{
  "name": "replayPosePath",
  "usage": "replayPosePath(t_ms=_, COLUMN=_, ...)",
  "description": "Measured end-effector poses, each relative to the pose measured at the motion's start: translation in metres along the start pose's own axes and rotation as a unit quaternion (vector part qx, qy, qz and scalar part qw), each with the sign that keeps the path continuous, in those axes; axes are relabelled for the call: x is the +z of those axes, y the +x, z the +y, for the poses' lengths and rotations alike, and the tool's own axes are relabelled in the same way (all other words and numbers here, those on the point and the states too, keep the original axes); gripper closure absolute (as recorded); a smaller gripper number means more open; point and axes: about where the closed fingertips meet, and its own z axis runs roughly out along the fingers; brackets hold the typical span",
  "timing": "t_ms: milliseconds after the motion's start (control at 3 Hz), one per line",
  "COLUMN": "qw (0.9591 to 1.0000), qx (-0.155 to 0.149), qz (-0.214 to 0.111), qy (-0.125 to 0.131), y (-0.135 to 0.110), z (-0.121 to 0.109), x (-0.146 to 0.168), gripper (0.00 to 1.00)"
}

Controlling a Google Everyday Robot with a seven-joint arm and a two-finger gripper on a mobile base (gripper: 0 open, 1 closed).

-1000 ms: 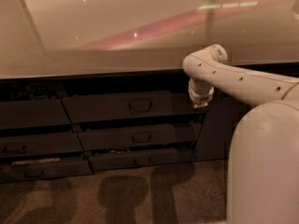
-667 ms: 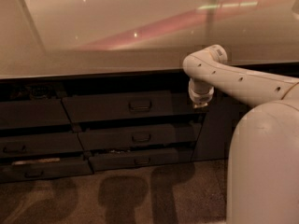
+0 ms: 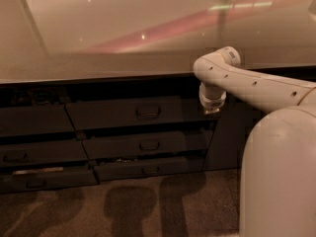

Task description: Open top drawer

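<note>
Gripper below tabletop edge, at right end of top drawer front; opening cannot tell, contact unclear

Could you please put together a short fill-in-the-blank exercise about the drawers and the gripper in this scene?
1. The top drawer has one small pull handle at the ___ of its front.
2. The gripper hangs below the countertop, by the top drawer's ___ end as pictured.
3. Directly beneath the top drawer sit ___ shorter drawer fronts.

Missing words: centre; right; two
</note>
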Motion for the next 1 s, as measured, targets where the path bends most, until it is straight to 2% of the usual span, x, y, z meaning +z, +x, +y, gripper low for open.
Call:
replayPosePath(t_ms=333, qw=1.0000, qx=-0.001, qz=0.001, qy=0.000, y=0.000, z=0.002, x=0.001, gripper=1.00)
replayPosePath(t_ms=667, qw=0.9998, qx=0.008, qz=0.004, qy=0.019, y=0.006, z=0.002, x=-0.011, gripper=1.00)
replayPosePath(t_ms=1000, qw=0.9998, qx=0.008, qz=0.004, qy=0.019, y=0.007, z=0.002, x=-0.016, gripper=1.00)
